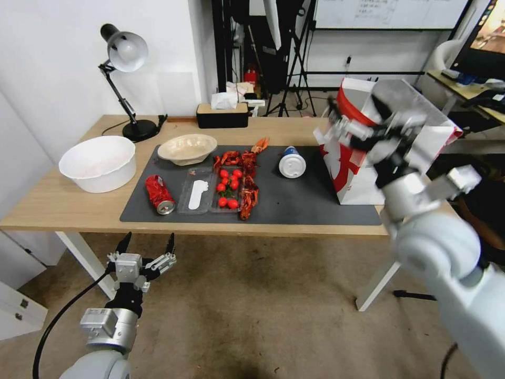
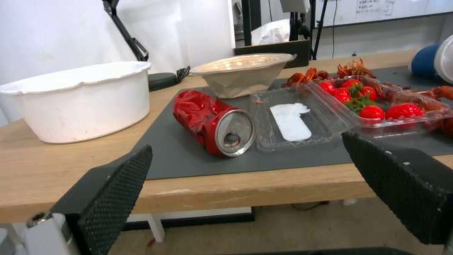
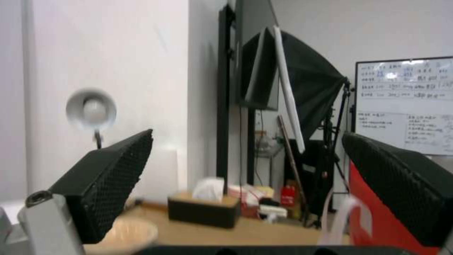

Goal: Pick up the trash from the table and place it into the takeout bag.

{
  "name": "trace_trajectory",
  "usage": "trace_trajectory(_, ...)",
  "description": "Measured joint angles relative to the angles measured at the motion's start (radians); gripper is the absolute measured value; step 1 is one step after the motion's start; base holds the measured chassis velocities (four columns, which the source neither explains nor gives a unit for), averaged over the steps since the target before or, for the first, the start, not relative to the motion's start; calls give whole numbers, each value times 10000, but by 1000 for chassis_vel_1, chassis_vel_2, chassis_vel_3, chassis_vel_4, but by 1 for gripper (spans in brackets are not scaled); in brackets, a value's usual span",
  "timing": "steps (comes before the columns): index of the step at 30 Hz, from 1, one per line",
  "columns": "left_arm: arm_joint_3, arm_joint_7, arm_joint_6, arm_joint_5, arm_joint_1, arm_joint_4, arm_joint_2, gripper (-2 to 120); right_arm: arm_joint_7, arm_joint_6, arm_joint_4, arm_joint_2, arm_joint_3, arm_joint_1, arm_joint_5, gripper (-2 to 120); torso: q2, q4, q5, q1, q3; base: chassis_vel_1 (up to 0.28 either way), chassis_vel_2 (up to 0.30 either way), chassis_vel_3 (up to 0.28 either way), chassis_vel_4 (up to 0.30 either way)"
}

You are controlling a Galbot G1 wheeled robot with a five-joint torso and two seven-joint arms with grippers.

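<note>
Here the crushed red can (image 1: pixel 159 194) lies on its side on the table's (image 1: pixel 68 208) dark mat (image 1: pixel 294 202), beside the clear tray of tomatoes (image 1: pixel 227 188). The takeout bag (image 1: pixel 363 158) stands at the mat's right end. The right gripper (image 1: pixel 363 123) hovers over it, jaws spread; the left gripper (image 1: pixel 147 245) waits below the table edge, jaws spread.

This looks like a lab or studio set up for filming. Behind the wooden desk (image 1: pixel 68 200) stand a softbox light (image 3: pixel 302 85) on a stand, tripods (image 1: pixel 294 63), and a whiteboard (image 3: pixel 406 106) covered in writing (too blurred to read). A desk lamp (image 1: pixel 123 52) and a monitor (image 1: pixel 486 42) sit nearby.
</note>
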Motion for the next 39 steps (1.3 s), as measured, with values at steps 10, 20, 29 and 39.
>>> trace_trajectory(10,-73,-4,-76,-49,-6,96,61,100,779,1294,-81,1681,-439,-3959,-3971,100,0,-3,1,-1,0,0,0,0,0)
trace_trajectory(20,-46,-6,-106,-63,-59,165,110,100,1898,1830,-381,2355,-466,-5333,-4857,100,-1,0,0,-1,1,0,0,0,0)
trace_trajectory(29,-64,-12,-167,-97,-49,204,145,100,2244,1877,-731,2503,-620,-5623,-4866,100,-1,0,2,-1,2,0,0,0,0)
trace_trajectory(39,-68,-14,-181,-106,-37,204,139,100,2433,1954,-1092,2488,-757,-5636,-4750,100,-1,0,2,0,2,0,0,0,0)
